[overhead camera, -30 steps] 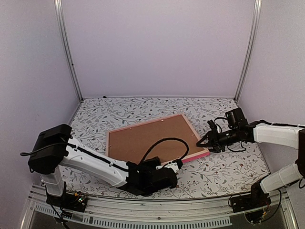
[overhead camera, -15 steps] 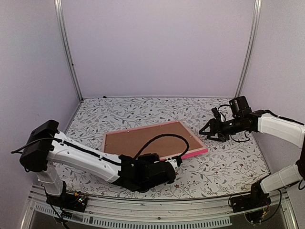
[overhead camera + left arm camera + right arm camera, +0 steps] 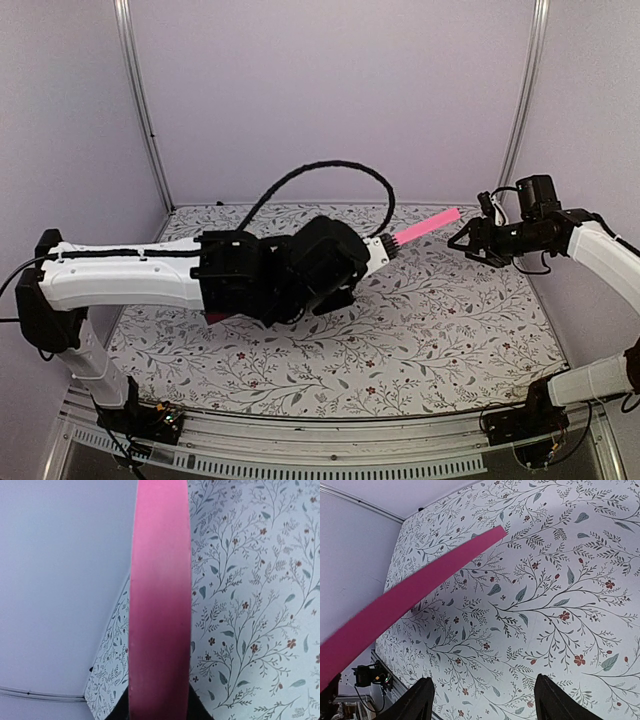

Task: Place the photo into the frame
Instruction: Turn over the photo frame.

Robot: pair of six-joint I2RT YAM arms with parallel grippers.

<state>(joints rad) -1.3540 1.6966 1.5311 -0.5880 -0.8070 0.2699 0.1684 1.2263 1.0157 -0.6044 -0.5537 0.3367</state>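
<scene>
Left arm (image 3: 130, 280) swung up since second before; frame no longer flat on floral table (image 3: 450, 340), now carried in air, edge-on. Left gripper (image 3: 388, 243) clamped on frame (image 3: 425, 226); only pink rail showed, jutting up and right past jaws, tilted. Left wrist view: rail ran straight up middle, table far below. Right gripper (image 3: 468, 240) just beyond rail tip, not touching, jaws spread apart, nothing between. Pale back wall (image 3: 330, 100) behind.
</scene>
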